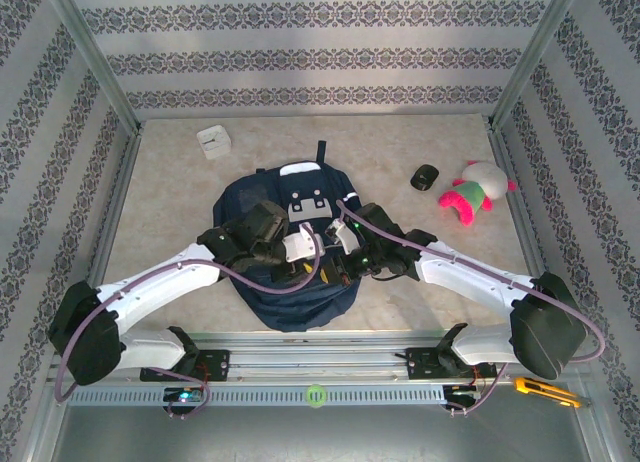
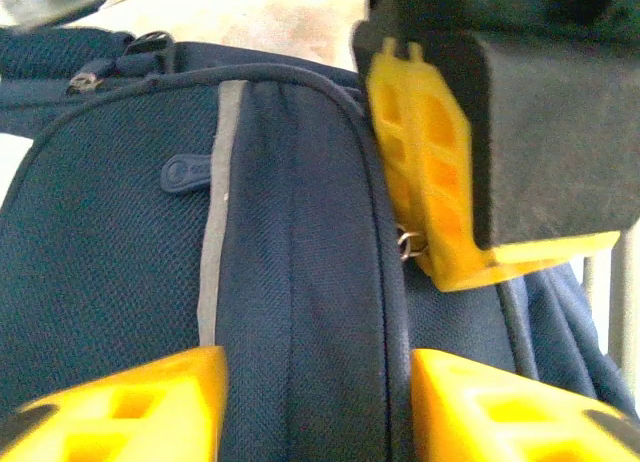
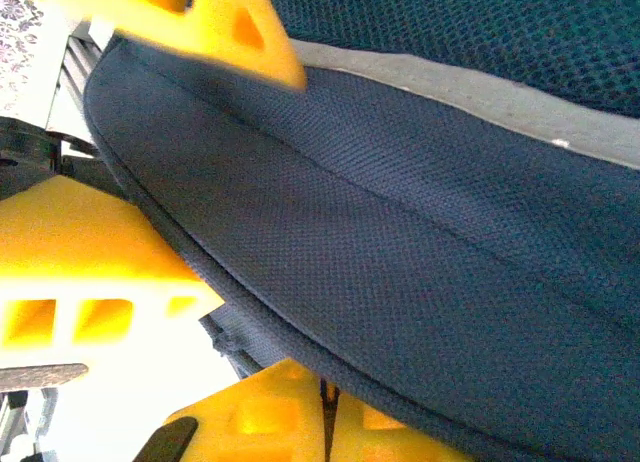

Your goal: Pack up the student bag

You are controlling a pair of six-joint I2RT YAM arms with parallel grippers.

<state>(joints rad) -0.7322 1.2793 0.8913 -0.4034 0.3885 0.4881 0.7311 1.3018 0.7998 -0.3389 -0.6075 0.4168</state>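
Navy student bag (image 1: 300,304), mid hidden by L+R arms (image 1: 170,277)

Bright even light, soft shadows; wrist views blurred, overexposed lower edges.

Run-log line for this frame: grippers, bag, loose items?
left gripper: open over student bag | right gripper: shut on bag edge | plush toy, white box: outside bag

student bag (image 1: 300,304) middle covered, zip pull (image 2: 186,172) clear
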